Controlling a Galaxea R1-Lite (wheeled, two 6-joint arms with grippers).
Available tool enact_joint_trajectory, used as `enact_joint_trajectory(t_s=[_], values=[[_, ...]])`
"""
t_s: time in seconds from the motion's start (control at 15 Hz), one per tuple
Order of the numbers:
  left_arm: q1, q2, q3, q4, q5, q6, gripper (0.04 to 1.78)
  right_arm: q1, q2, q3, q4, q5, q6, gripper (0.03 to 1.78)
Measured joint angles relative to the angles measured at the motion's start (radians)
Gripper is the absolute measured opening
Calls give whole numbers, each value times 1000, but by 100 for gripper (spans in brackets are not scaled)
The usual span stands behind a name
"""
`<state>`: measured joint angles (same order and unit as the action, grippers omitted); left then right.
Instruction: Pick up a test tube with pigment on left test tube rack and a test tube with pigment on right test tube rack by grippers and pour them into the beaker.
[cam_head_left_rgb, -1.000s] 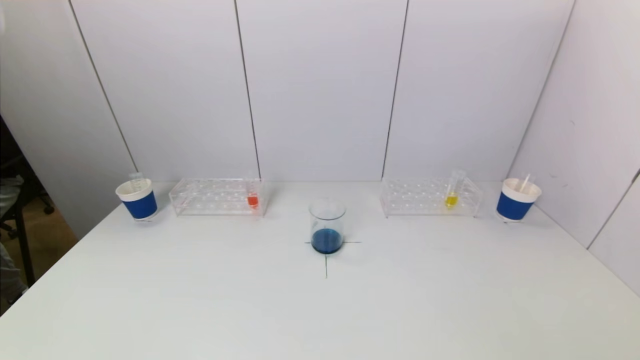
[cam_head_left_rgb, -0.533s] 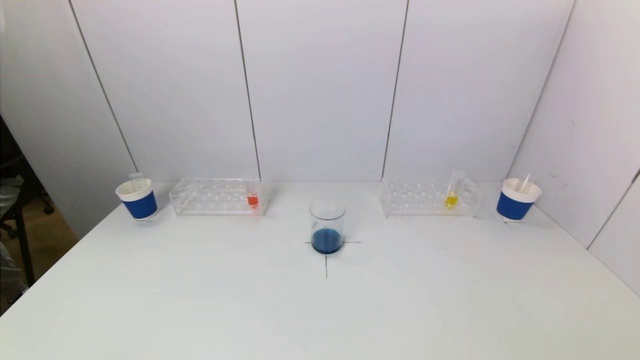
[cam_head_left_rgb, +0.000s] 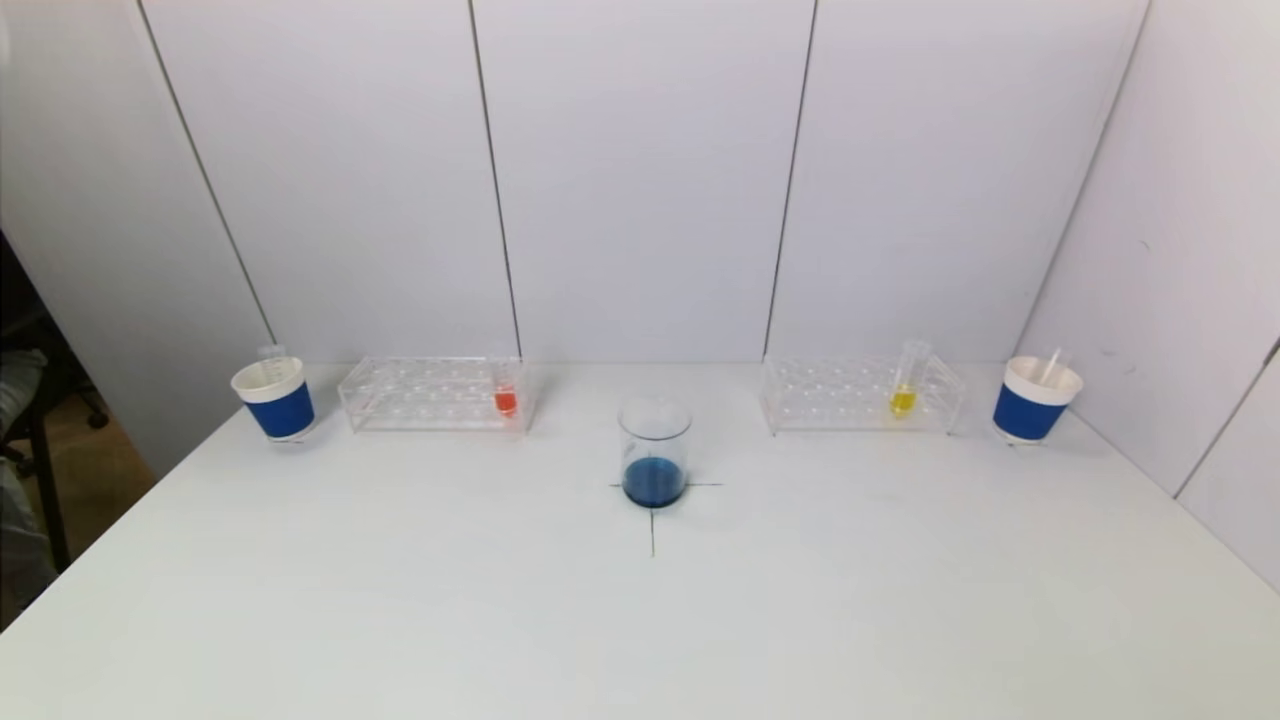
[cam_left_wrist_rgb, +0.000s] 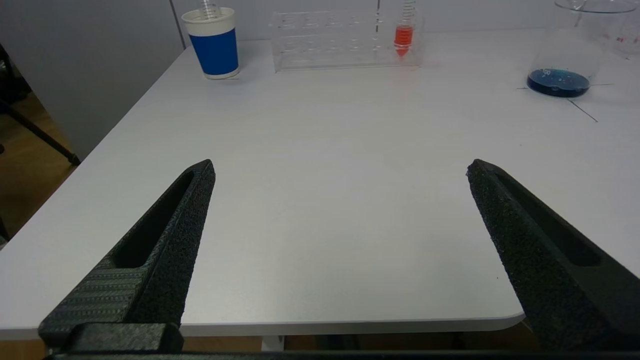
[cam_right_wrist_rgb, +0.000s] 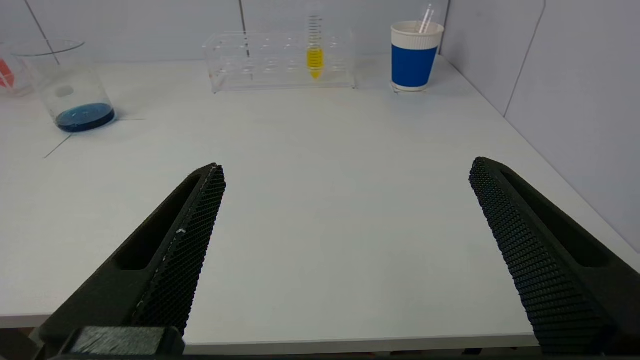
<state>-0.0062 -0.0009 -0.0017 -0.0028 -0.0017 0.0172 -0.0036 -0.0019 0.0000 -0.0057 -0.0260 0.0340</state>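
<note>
From my head, I look down on a white table. The beaker, with blue liquid at its bottom, stands on a cross mark at the middle. Far on my left, the left test tube rack holds the red-pigment tube at its inner end, and a blue paper cup stands just outside it. Far on my right, the right test tube rack holds the yellow-pigment tube, with another blue cup beyond. Neither of my arms shows here, and nothing lies between the racks and the beaker.

From my left wrist, my left pincer hangs over the near table edge, spread wide, gripping nothing, well apart from the red tube.

From my right wrist, my right pincer likewise gapes wide over the near edge, empty, touching nothing, the yellow tube far ahead.
</note>
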Motion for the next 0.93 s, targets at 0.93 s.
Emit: enact_joint_trajectory(t_s=[0.93], values=[[0, 0, 0, 0, 0, 0, 176, 1, 0, 0, -1, 1, 18, 177]])
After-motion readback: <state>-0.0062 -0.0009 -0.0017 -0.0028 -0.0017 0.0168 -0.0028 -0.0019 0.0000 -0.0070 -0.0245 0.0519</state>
